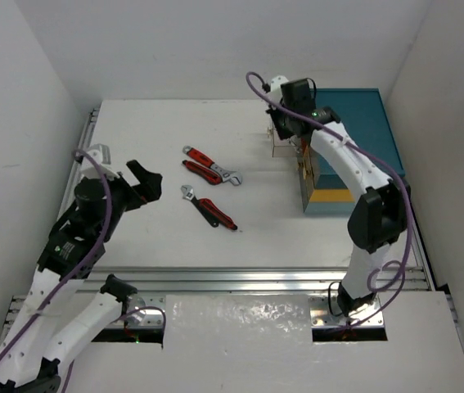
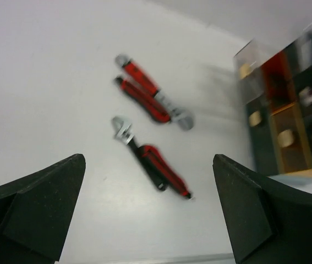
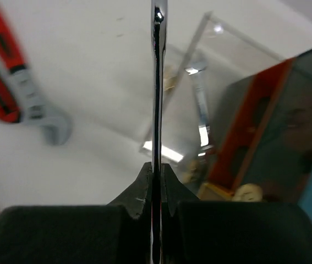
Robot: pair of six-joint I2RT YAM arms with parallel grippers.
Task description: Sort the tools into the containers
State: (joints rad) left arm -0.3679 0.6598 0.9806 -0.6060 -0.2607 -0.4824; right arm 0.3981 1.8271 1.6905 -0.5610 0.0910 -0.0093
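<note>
My right gripper [image 3: 157, 171] is shut on a thin silver spanner [image 3: 158, 82], seen edge-on and pointing away from the jaws. It hovers at a clear drawer [image 3: 200, 71] pulled out of the teal box [image 1: 362, 123]; another spanner [image 3: 202, 113] lies in that drawer. In the top view the right gripper [image 1: 281, 135] is at the box's back left corner. Red-and-black adjustable wrenches lie mid-table, one group [image 1: 213, 166] farther back and one wrench [image 1: 209, 208] nearer. My left gripper [image 1: 143, 182] hangs open and empty left of them; its fingers [image 2: 45, 209] frame the nearer wrench [image 2: 153, 165].
The box has a yellow lower band [image 1: 330, 196] and brass-coloured latches [image 2: 253, 118] on its drawer fronts. White walls close in the table on three sides. A metal rail [image 1: 256, 278] runs along the near edge in front of the arm bases.
</note>
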